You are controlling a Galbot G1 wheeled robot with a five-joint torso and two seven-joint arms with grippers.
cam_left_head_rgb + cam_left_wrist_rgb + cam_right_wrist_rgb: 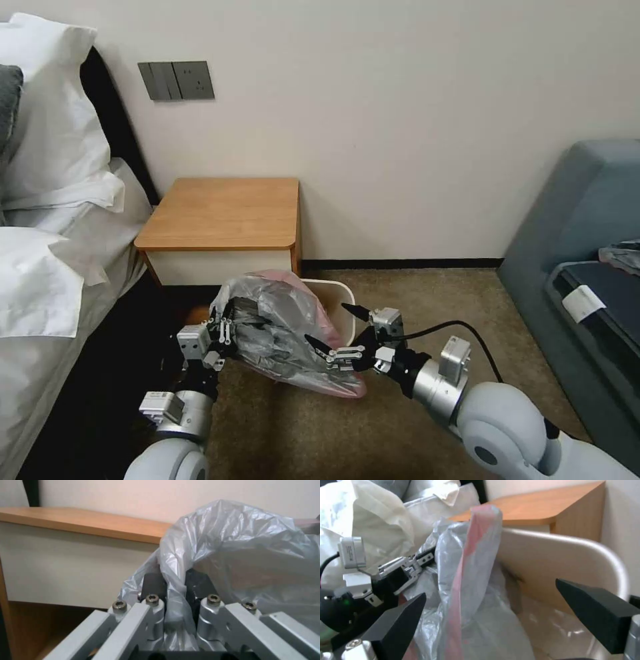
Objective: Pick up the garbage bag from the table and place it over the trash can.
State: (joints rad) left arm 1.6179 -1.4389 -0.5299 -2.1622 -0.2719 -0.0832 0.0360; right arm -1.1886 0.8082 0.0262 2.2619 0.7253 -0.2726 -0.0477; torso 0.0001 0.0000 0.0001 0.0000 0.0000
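The counter (223, 212) is standing against the wall beside the bed (47, 280), its top bare. In front of its near right corner, the trash can (340, 300) is sitting on the carpet. The garbage bag (283, 327) is draping over the can's near and left rim. The left gripper (227, 330) is clenching a fold of the bag in its jaws; the right gripper (337, 327) is hovering at the bag's right side, jaws spread apart.
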